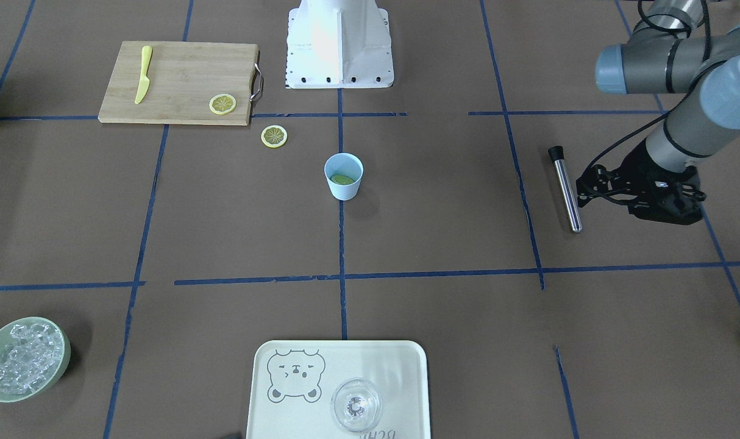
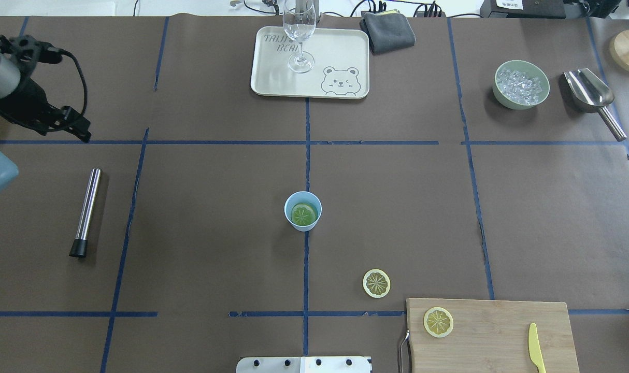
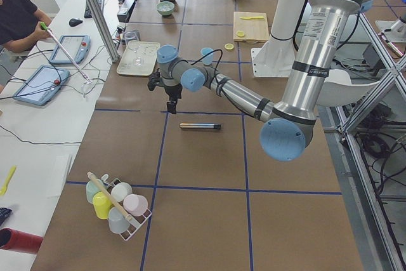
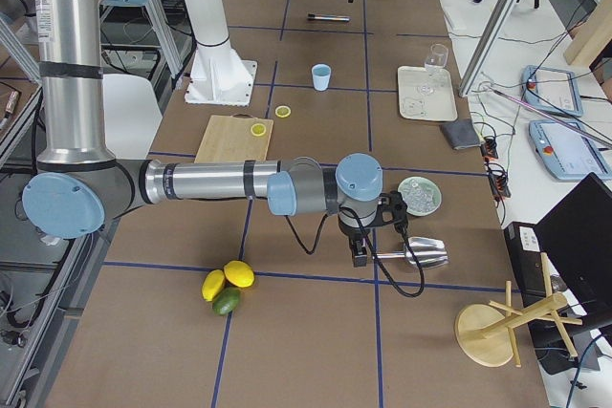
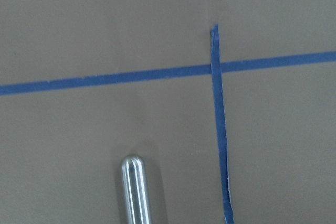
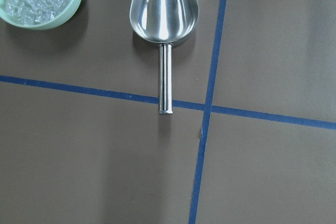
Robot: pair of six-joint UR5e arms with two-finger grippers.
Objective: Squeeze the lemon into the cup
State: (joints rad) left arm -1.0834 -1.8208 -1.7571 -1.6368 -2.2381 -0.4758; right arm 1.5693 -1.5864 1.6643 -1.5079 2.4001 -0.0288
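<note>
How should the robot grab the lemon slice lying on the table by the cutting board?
Pinch the lemon slice across its pale rim, on two opposite edges, coming straight down from above. It lies flat, thin and round, so any opposite edges should work, and it sits clear of the cutting board, leaving room around it.

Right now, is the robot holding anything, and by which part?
Nothing, it seems. The left gripper hangs apart from the metal stick, the right gripper above the scoop; both things lie untouched.
</note>
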